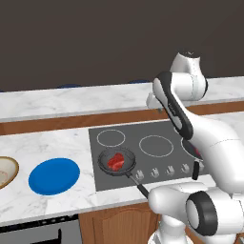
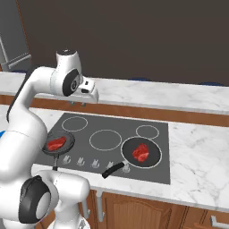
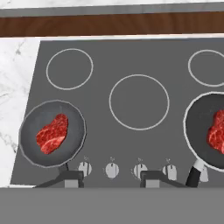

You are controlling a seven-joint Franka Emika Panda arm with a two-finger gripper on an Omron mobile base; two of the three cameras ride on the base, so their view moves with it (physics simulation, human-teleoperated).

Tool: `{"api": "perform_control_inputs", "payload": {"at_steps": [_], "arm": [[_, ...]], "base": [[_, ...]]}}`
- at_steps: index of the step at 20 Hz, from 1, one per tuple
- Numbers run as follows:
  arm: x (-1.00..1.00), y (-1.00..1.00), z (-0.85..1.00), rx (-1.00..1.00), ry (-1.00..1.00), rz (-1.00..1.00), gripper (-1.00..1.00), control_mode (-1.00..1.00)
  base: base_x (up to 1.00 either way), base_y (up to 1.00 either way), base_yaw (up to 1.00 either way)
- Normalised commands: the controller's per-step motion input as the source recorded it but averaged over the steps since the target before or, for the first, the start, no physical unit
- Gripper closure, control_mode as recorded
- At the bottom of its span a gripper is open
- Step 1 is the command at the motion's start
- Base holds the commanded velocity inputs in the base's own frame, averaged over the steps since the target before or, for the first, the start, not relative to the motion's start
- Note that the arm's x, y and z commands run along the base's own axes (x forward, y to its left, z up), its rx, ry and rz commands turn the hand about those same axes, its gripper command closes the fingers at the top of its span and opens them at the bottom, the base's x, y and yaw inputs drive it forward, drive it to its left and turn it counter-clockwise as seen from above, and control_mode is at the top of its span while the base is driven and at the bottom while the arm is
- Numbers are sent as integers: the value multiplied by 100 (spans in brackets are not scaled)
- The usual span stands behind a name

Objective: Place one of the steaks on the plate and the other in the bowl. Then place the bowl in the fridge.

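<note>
Cooktop [image 2: 112, 145]: dark grey, set in the marble counter [image 2: 197, 152], ring burners on top, a row of knobs [image 3: 112, 169] along the front edge.

Small pan [image 3: 52, 133]: on the cooktop's front-left burner, at 8 o'clock in the hand view. Holds one steak [image 3: 52, 133], red, lying flat inside.

Large pan [image 2: 141, 153]: at the cooktop's front right, handle toward 7 o'clock in the right base view. Holds the second steak [image 2: 141, 152].

Plate [image 1: 54, 176]: blue, on the counter left of the cooktop, bare.

Bowl [image 1: 5, 172]: tan, at the left base view's 9 o'clock edge, just left of the plate.

Fridge [image 2: 13, 36]: grey, at 10 o'clock in the right base view.

End effector [image 3: 112, 178]: high over the cooktop, fingertips [image 3: 72, 177] spread apart, holding nothing.
</note>
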Motion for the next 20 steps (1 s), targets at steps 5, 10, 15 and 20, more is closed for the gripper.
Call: {"api": "perform_control_inputs", "payload": {"at_steps": [5,10,15,20], "arm": [[-11,0,-4,0,0,0,-100,-100],[-13,5,-38,0,0,0,-100,-100],[0,16,-38,0,1,-1,-100,-100],[0,22,-18,0,1,0,-100,-100]], "base": [[0,0,0],[0,0,0],[0,0,0],[0,0,0]]}}
